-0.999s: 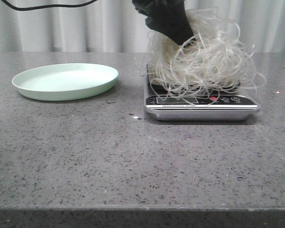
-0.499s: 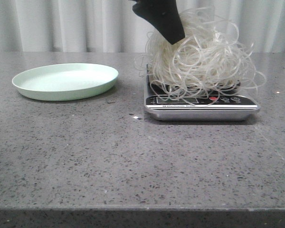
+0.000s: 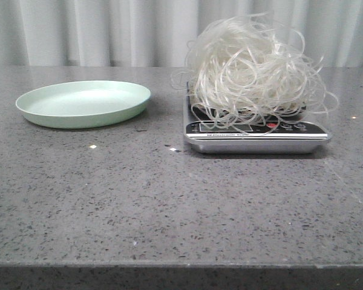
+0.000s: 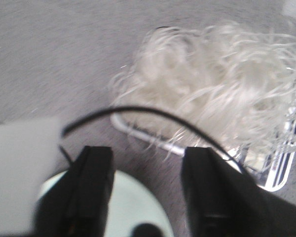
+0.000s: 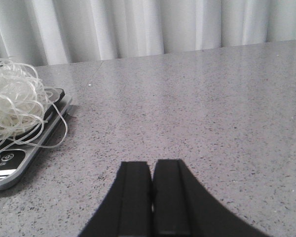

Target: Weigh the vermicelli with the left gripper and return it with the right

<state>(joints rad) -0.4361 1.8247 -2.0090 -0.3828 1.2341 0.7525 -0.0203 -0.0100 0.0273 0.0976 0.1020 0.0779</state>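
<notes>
The vermicelli (image 3: 254,72), a fluffy heap of whitish looping strands, lies on the kitchen scale (image 3: 257,134) right of centre; no gripper touches it. It also shows in the left wrist view (image 4: 222,98) and at the edge of the right wrist view (image 5: 12,103). The pale green plate (image 3: 85,103) stands empty at the left. My left gripper (image 4: 148,163) is open and empty, high above the gap between plate (image 4: 133,207) and scale (image 4: 276,173), out of the front view. My right gripper (image 5: 151,170) is shut and empty, low over the table right of the scale (image 5: 19,163).
A grey speckled table (image 3: 169,199) carries everything. White curtains (image 3: 109,30) hang behind it. A black cable (image 4: 153,112) loops in front of the left wrist camera. A small pale fleck (image 3: 92,146) lies on the table near the plate.
My left gripper has let go of the vermicelli and risen out of the front view. The heap has settled on the scale.
</notes>
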